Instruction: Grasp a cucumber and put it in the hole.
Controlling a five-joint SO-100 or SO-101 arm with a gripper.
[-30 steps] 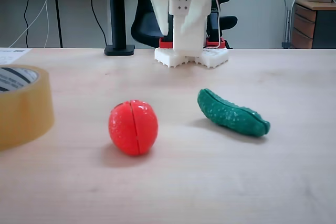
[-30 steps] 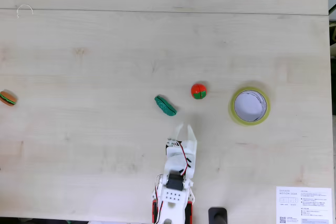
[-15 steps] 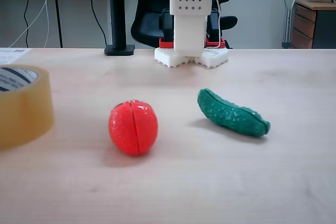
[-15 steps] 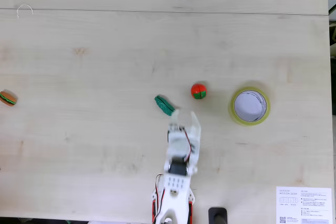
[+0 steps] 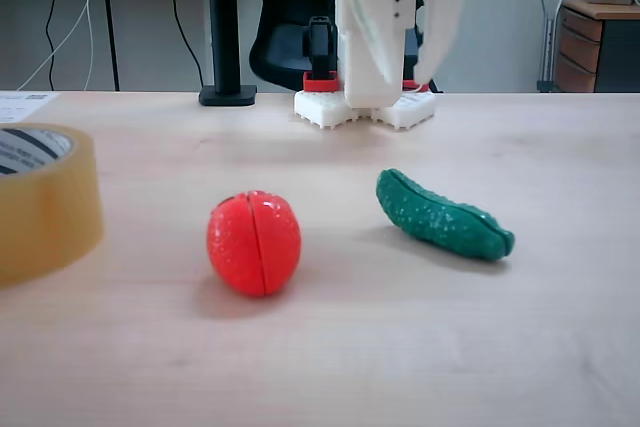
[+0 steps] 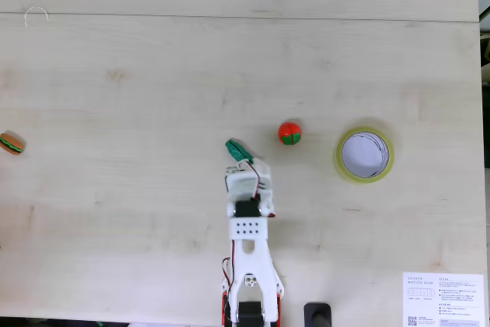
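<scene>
The dark green, bumpy cucumber (image 5: 445, 215) lies on the wooden table, right of the red toy in the low fixed view. From above, the cucumber (image 6: 236, 148) shows most of its length past the white wrist. My gripper (image 5: 400, 87) hangs above and behind it, open, with nothing between its fingers. Seen from above, the gripper (image 6: 249, 166) sits over the cucumber's near end. The hole (image 6: 364, 153) is the round opening of the yellowish tape roll (image 6: 341, 157), to the right in that view. The low view has the tape roll (image 5: 45, 207) at its left edge.
A red toy strawberry (image 5: 254, 242) stands between cucumber and tape, also seen from above (image 6: 289, 132). A small toy burger (image 6: 11, 143) lies at the far left. A printed sheet (image 6: 442, 299) is at the bottom right. The arm's base (image 5: 365, 107) stands behind.
The arm has stretched out from its base toward the cucumber. Its gripper has moved from short of the cucumber to over its near end, and the wrist now covers the fingers from above.
</scene>
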